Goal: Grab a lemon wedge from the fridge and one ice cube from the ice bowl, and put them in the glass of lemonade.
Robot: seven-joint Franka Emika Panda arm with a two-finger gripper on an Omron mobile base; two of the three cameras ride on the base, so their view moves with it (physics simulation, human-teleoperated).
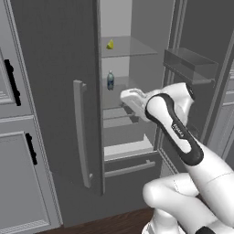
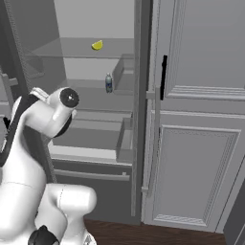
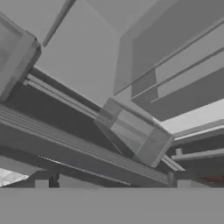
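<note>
2 fridge doors are seen standing open in the left base view, and the fridge [image 1: 87, 91] interior is exposed between them; the claw [image 1: 129, 98] is held in front of the opening at mid height, its white hand seen from behind, so the jaws themselves cannot be made out there; the lemon wedge [image 1: 110, 44] is laid on a clear glass shelf [image 1: 132, 48] above the claw and slightly to its left, well apart from it; a small dark bottle [image 1: 110, 80] is stood upright on the next shelf down, just above and left of the claw, not touched by it; a clear door bin [image 1: 189, 64] is hung on the right door, above and right of the claw.

In the right base view the lemon wedge [image 2: 97, 45] is seen on the upper shelf and the bottle [image 2: 108, 83] on the shelf below it; the claw is hidden behind the arm's wrist.

In the hand view 2 finger tips [image 3: 42, 179] are set far apart at the bottom edge; the claw is released and nothing is held between them; tilted grey fridge panels and a clear bin [image 3: 135, 133] are seen ahead of the claw.
</note>
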